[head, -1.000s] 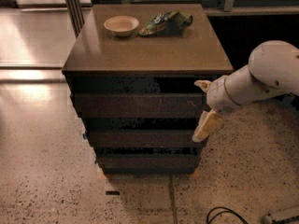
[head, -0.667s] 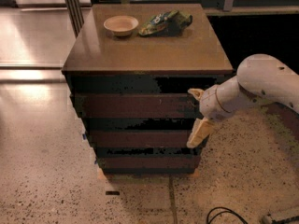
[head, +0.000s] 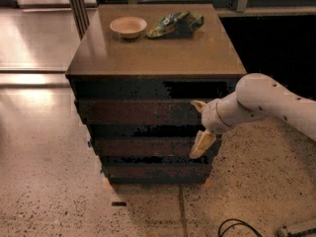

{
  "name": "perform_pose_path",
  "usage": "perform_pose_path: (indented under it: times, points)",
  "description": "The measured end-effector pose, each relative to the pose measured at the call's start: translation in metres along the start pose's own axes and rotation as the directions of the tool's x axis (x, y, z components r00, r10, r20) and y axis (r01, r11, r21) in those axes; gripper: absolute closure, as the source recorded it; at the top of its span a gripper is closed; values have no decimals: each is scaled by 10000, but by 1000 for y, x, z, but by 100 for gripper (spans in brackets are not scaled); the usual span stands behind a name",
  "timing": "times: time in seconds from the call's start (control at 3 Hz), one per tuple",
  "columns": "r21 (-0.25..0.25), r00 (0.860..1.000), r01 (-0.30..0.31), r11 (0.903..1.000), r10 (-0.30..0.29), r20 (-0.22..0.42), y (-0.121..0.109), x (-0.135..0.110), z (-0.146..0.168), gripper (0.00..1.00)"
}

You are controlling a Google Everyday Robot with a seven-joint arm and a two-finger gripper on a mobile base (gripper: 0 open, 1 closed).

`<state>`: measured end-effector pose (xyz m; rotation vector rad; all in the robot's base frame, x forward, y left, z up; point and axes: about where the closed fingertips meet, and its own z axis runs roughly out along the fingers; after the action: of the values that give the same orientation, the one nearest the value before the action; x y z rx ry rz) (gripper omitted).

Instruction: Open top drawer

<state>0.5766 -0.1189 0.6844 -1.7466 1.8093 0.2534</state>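
Observation:
The top drawer is the long dark brown front panel just under the tabletop of a wooden cabinet. Two narrower dark drawer fronts sit below it. No inside of the top drawer shows. My gripper is at the end of the white arm coming in from the right. It is open, with one tan finger at the top drawer's right end and the other finger lower, over the middle drawer front. It holds nothing.
A small tan bowl and a green snack bag lie at the back of the cabinet top. A dark post stands at the back left. A black cable lies on the speckled floor at the lower right.
My arm and gripper have moved left, from beside the cabinet's right edge onto the right end of the drawer fronts. The drawers have not moved.

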Motion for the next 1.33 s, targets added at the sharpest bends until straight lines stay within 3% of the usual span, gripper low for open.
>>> perform_pose_path:
  times: [0.33,0.67,1.0,1.33]
  points:
    - [757,9995,-295,9967,299,-40,-36,19,2,0]
    - [775,9997,-227,9967,230,-27,-40,19,6,0]
    - [1069,9993,34,9943,-74,369,-84,18,24,0]
    - [1121,9992,25,9937,-70,398,-87,18,24,0]
